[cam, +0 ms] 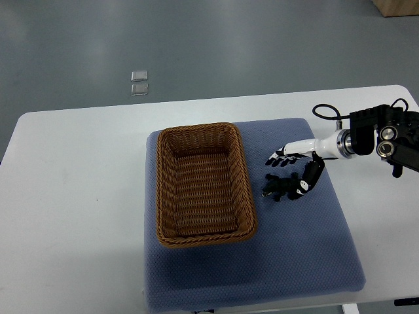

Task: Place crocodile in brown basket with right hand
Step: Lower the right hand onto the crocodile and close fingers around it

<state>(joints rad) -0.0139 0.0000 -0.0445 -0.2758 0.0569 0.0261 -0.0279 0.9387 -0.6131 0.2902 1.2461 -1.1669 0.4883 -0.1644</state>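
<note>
Your right hand (294, 152), white across the back with black fingers (275, 159), reaches in from the right edge on a white and black arm and hangs over the right half of a blue padded fabric mat (308, 255). You have the fingers stretched out almost flat and pointing left, toward the basket, with nothing closed inside them. The thumb (315, 169) angles down and toward you, apart from the fingers.

Just below those fingers lies the small dark toy crocodile (281, 188), on the mat and on your near side of the hand. The thumb tip overlaps its right end from this steep angle, and you cannot tell whether the two actually touch. The toy is too dark and small to make out its head or tail.

Left of the crocodile, with a strip of bare mat between them, sits the brown rectangular wicker basket (200, 128), its long sides running away from you. It rests on the left half of the mat, which covers the middle of a white rounded table (72, 196).

A black cable (325, 110) loops up beside the wrist. Beyond the table, two small clear squares (139, 82) lie on the grey floor (262, 46).
</note>
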